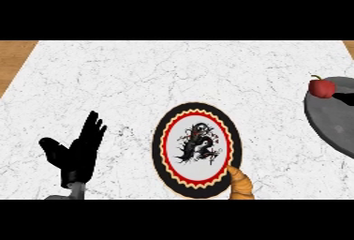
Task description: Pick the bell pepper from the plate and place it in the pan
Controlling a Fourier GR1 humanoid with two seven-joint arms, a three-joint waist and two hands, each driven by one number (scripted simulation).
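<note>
Looking steeply down from the head view, we see a white marbled counter [138,75] with bare wood at its far corners. Our left hand [75,152] shows at the lower left, released, fingers straight and pointing up, thumb spread to the side, touching nothing. Our right hand shows only a black fingertip at the right edge, beside the bell pepper, so we say nothing of its other fingers.

In the middle stands the plate [197,150], black-rimmed with a red and yellow zigzag ring and a dark dragon figure on its white centre. A croissant [240,183] lies just against the plate's lower right rim, partly cut by the view's lower edge.

At the right edge sits the grey pan [332,124], only partly in view. The bell pepper [322,87], red with a small green stem, rests at the pan's upper left part, inside its rim, well apart from the plate and from our left hand.
</note>
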